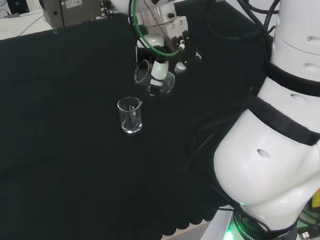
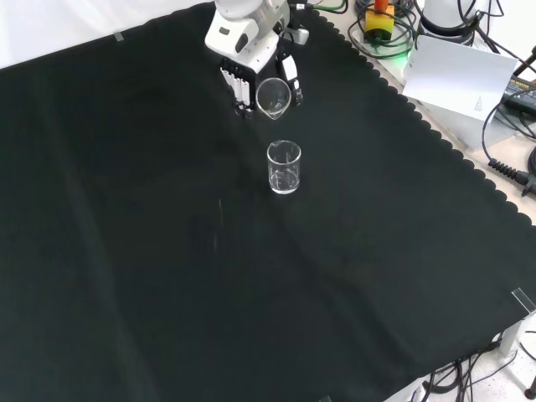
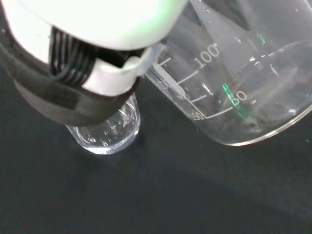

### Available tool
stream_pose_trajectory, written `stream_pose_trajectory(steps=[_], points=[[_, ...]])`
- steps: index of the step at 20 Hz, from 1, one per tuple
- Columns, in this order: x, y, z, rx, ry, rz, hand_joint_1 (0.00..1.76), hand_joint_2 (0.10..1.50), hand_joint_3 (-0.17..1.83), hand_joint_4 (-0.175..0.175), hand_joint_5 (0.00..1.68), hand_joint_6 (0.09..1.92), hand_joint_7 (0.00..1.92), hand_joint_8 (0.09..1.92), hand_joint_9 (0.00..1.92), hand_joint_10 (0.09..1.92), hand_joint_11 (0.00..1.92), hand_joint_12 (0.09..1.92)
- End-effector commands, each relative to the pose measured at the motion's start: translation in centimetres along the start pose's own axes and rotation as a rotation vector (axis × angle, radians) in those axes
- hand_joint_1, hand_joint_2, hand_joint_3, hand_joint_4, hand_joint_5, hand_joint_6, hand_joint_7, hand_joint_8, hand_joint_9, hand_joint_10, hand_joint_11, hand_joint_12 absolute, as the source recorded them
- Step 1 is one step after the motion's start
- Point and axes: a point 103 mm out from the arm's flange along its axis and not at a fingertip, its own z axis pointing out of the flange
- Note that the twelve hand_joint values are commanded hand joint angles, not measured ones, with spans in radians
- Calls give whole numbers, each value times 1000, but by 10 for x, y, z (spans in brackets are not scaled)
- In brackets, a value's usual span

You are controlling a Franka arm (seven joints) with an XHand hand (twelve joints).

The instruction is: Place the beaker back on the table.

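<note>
Front view shows the held beaker (image 2: 274,97) lifted off the black cloth (image 2: 167,276) and tilted, its open mouth turned toward the camera, near the cloth's far edge. The hand (image 2: 251,63) has its fingers (image 2: 239,90) on one side and its thumb (image 2: 290,77) on the other, curled round the glass. A second, smaller beaker (image 2: 284,167) stands upright on the cloth just below it, apart from it. Wrist view shows printed graduation marks on the held beaker's wall.
</note>
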Motion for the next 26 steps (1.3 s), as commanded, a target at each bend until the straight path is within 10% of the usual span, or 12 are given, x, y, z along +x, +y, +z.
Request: stream_pose_trajectory(steps=[1,26], points=[[-28,1,10,-114,117,-14,1324,664,544,-175,1428,299,1510,210,1852,87,1512,535],[-90,90,68,-370,441,-35,1319,703,496,-175,1374,387,1440,335,1787,87,1471,529]])
